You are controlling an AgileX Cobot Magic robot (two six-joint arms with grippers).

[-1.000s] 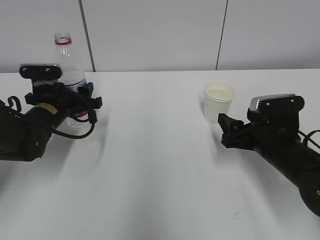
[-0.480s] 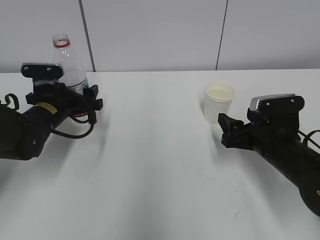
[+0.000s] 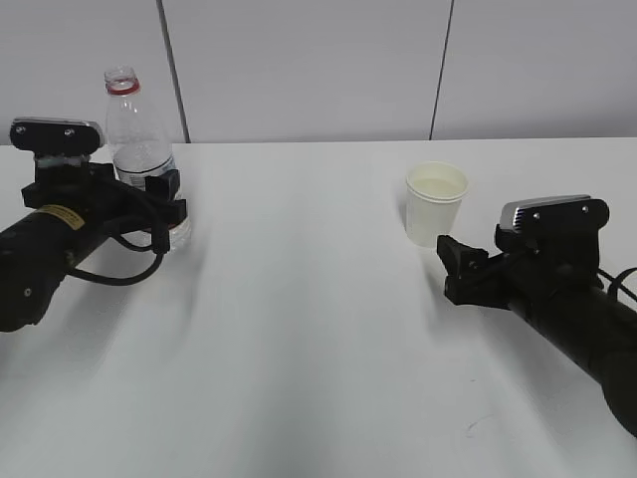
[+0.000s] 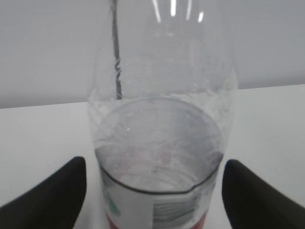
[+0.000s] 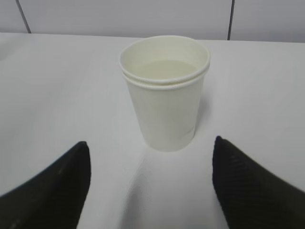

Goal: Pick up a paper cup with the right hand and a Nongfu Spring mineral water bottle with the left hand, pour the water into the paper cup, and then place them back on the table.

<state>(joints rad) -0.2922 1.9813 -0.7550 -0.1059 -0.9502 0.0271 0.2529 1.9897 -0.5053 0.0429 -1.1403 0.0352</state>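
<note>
Now the left hand (image 3: 167,211) has drawn back leftward, jaws spread beside the upright Nongfu Spring mineral water bottle (image 3: 138,149), label unreadable; the right hand (image 3: 460,269), released, sits near the paper cup (image 3: 435,203).

No text, brand or number could be read anywhere. The clear plastic bottle with the red neck ring (image 4: 162,119) carried a white label with a red band at the bottom centre of the left wrist view, its print too blurred to make out. The yellow sticker (image 3: 62,210) on the black arm at the left of the exterior view was too small to read.
</note>
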